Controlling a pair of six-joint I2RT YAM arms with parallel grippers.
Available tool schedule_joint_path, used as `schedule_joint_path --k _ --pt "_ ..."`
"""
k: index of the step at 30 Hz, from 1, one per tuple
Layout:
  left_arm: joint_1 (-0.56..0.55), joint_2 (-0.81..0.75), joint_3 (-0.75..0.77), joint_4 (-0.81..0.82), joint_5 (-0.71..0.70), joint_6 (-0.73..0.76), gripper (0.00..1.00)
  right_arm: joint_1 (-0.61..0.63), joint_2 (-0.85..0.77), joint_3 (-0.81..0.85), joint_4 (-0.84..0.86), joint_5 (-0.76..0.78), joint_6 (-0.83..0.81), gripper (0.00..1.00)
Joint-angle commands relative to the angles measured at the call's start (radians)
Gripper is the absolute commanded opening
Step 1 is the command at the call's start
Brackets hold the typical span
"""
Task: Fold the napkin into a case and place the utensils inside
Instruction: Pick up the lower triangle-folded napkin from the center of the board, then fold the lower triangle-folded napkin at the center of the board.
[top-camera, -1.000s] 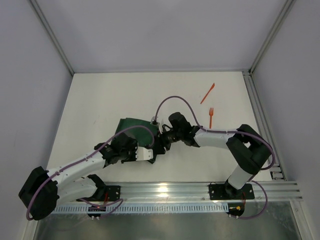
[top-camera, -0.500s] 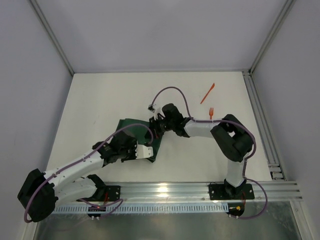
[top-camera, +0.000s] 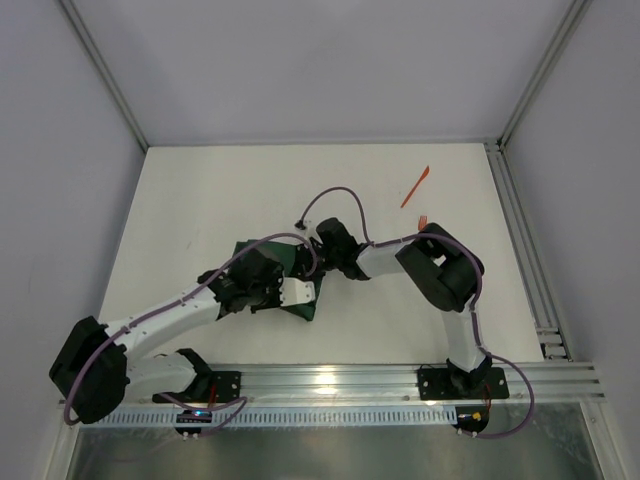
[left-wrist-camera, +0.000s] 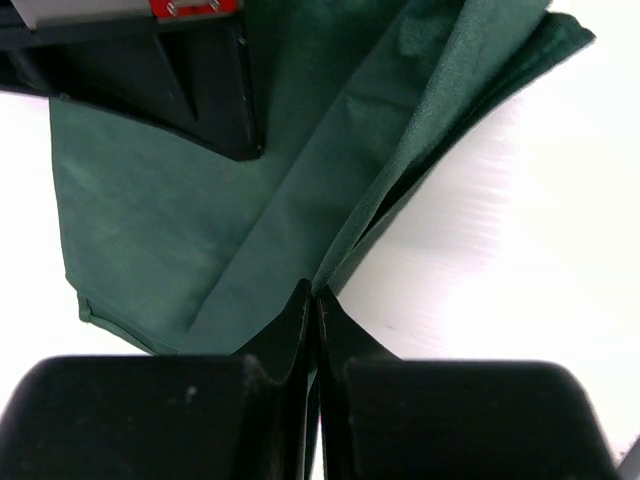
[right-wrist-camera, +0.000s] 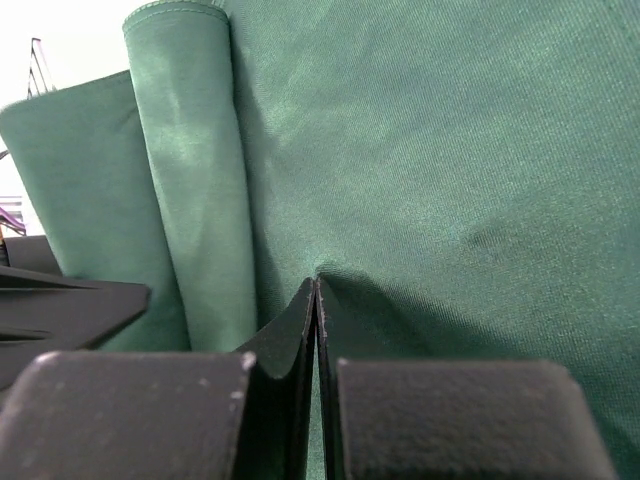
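The dark green napkin (top-camera: 296, 262) lies partly folded in the middle of the table, in layered pleats (right-wrist-camera: 190, 170). My left gripper (top-camera: 311, 291) is at its near left edge. Its fingertips (left-wrist-camera: 315, 296) are shut on a folded edge of the cloth (left-wrist-camera: 300, 190). My right gripper (top-camera: 317, 262) comes in from the right, and its tips (right-wrist-camera: 316, 285) are shut on a puckered bit of napkin (right-wrist-camera: 420, 150). Of the utensils, the orange knife (top-camera: 415, 186) lies at the far right. Only the tines of the orange fork (top-camera: 421, 221) show past the right arm.
A purple cable (top-camera: 345, 195) loops above the right wrist. The right arm's elbow (top-camera: 440, 268) is bent close in front of the fork. A metal rail (top-camera: 520, 240) runs along the table's right side. The right gripper's black body (left-wrist-camera: 200, 90) shows in the left wrist view.
The right arm has swung left onto the napkin and its jaws have shut on the cloth. The left gripper has moved a little up and right, bunching the napkin.
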Motion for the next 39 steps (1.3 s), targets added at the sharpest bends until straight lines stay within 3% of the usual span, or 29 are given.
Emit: schedule_joint_path --k 1,13,23,26,34,39 --pt "0.019 0.085 0.073 0.073 0.007 0.022 0.0 0.007 0.015 -0.023 -0.042 0.025 -0.017 0.04" --pt "0.146 0.223 0.145 0.053 0.098 0.062 0.0 0.006 -0.005 -0.007 -0.025 -0.114 -0.121 0.04" --pt "0.188 0.225 0.143 0.044 0.17 0.058 0.0 0.004 -0.071 0.066 -0.152 -0.1 -0.205 0.13" --pt "0.188 0.209 0.153 0.022 0.185 0.062 0.0 -0.002 -0.103 0.077 -0.178 -0.074 -0.213 0.17" --pt "0.188 0.199 0.159 -0.007 0.204 0.067 0.0 -0.051 -0.222 0.048 -0.201 0.014 -0.213 0.43" --pt "0.188 0.194 0.162 -0.007 0.21 0.059 0.0 -0.079 -0.29 -0.012 -0.198 0.086 -0.211 0.47"
